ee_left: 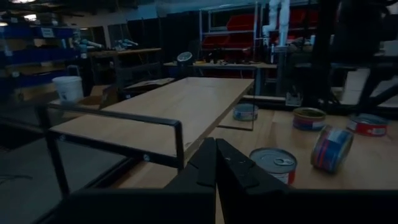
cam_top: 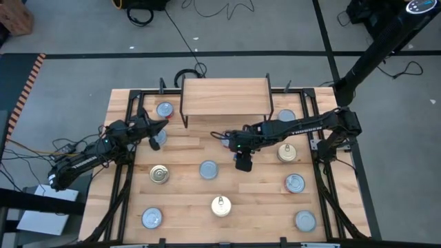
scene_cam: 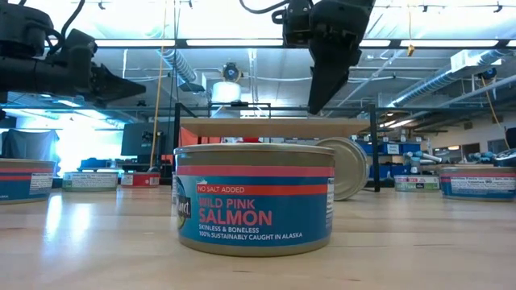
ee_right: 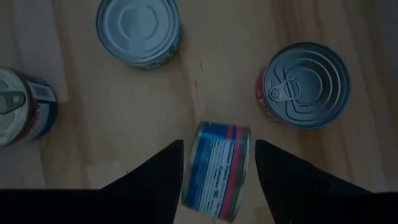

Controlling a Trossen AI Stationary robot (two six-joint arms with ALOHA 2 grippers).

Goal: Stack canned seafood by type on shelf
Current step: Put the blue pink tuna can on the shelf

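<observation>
The shelf (cam_top: 224, 96) stands at the table's far middle with a bare top. Several seafood cans stand upright and scattered on the table, such as a pink salmon can (scene_cam: 254, 201) near the front edge. One blue can with a red stripe (ee_right: 217, 171) lies on its side on the table, also seen in the low view (scene_cam: 348, 167). My right gripper (ee_right: 219, 144) hangs open above this can, pointing steeply down, a finger to either side and clear of it. My left gripper (ee_left: 216, 149) is shut, level, at the table's left by the shelf.
Around the can on its side stand a silver-topped can (ee_right: 138, 28), a red-sided pull-tab can (ee_right: 306, 84) and a gold-topped can (ee_right: 22, 115). More cans line the table's right edge (cam_top: 295, 182) and left side (cam_top: 159, 174). A black metal frame (cam_top: 131, 103) rims the table.
</observation>
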